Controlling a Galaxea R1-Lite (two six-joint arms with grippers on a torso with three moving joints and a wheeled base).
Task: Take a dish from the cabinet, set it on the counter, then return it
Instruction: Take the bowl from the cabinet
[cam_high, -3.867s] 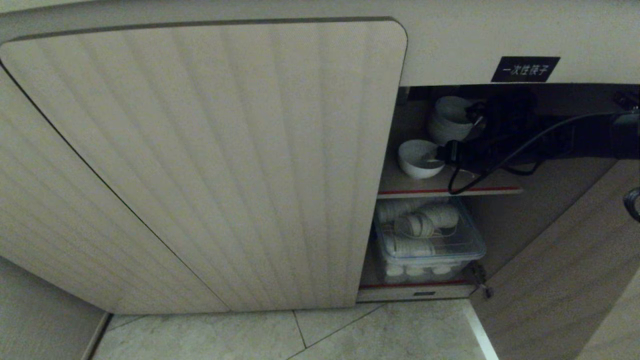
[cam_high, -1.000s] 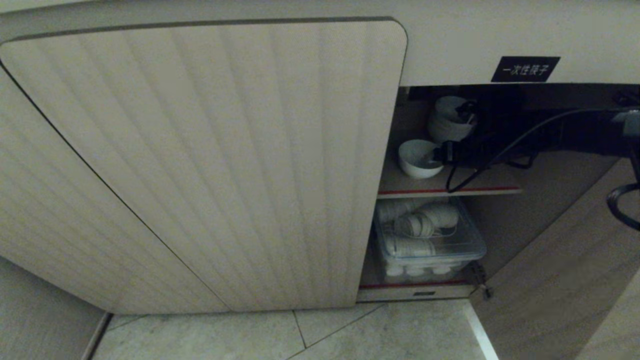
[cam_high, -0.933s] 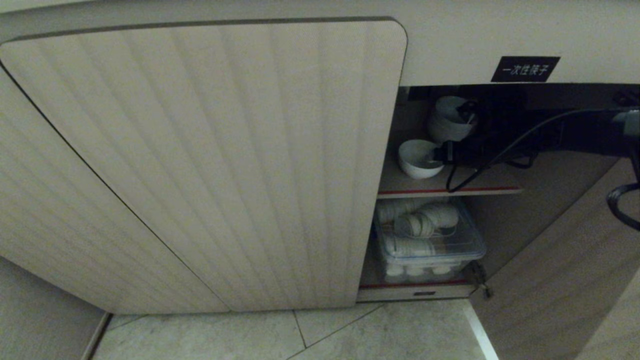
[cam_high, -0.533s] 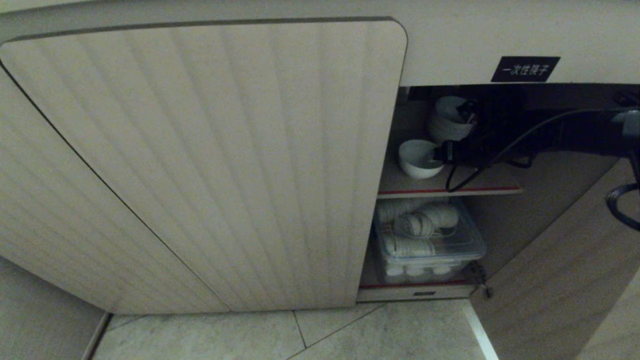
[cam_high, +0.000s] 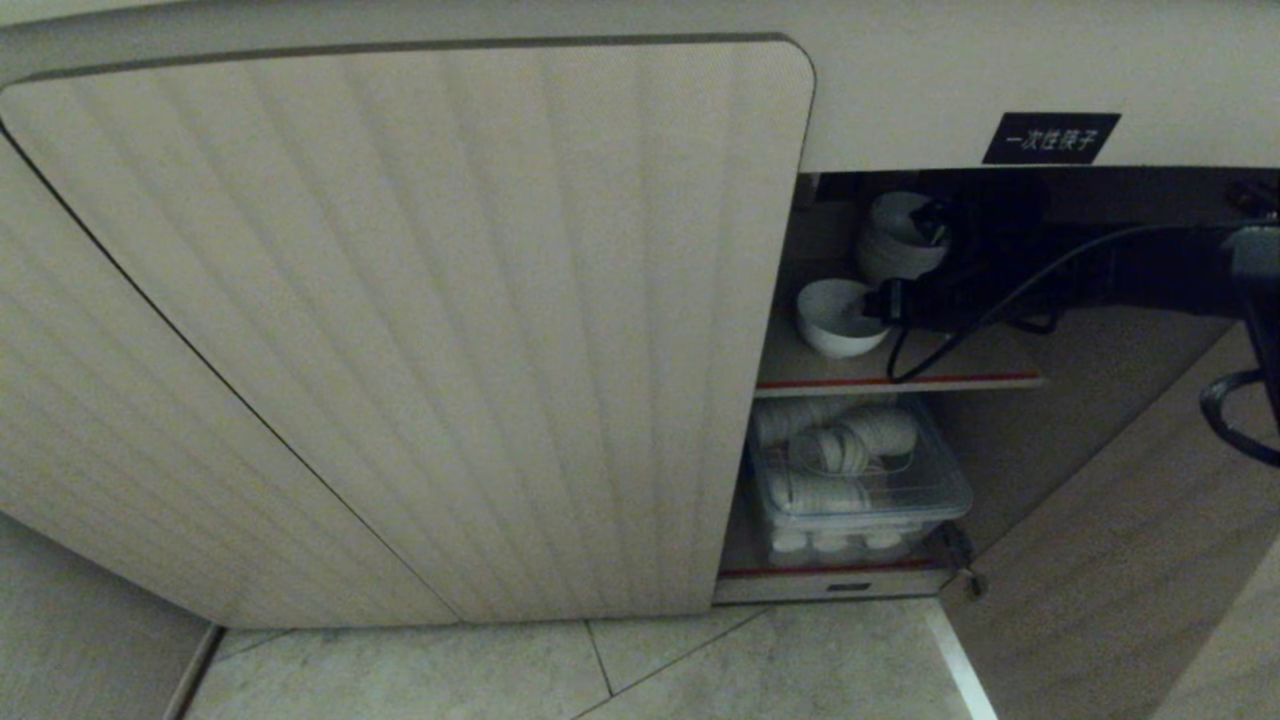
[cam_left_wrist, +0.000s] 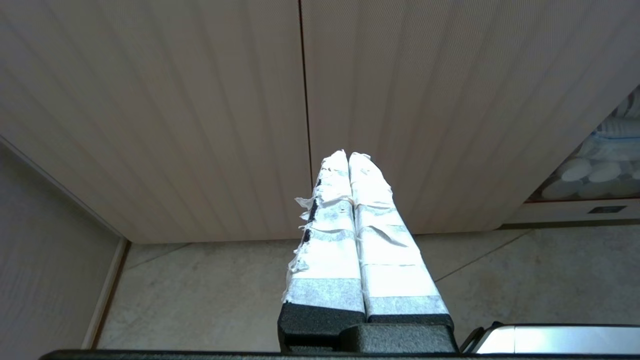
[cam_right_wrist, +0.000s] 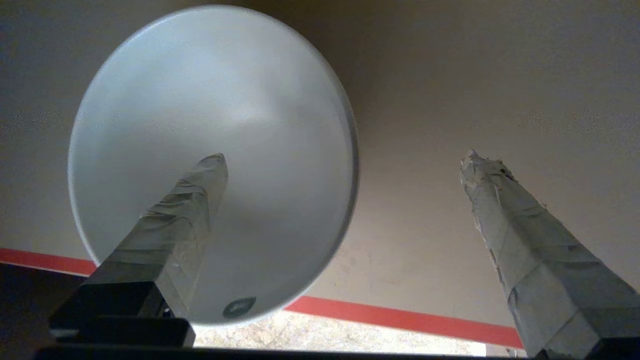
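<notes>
While reaching into the open side of the cabinet (cam_high: 400, 330), keeping right gripper (cam_high: 915, 262) (cam_right_wrist: 345, 159) at the dish (cam_high: 830, 320) (cam_right_wrist: 215, 100). Fingers (cam_right_wrist: 520, 235) standing spread wide: one lying over the dish's hollow, the other outside its rim, well apart from it. Not gripping anything; contact between inner finger and dish cannot be told.

Noting the dish sitting on the red-edged shelf (cam_high: 990, 375) (cam_right_wrist: 400, 315), near its front edge. Seeing stack of white bowls (cam_high: 895, 250) just behind the dish, clear plastic box (cam_high: 860, 480) below the dish on the cabinet's lower level, black label (cam_high: 1050, 138) above and to the right of the dish.

Keeping left gripper (cam_left_wrist: 348, 155) parked low, far left of the dish, facing the closed fluted doors, taped fingers pressed together, holding nothing.
</notes>
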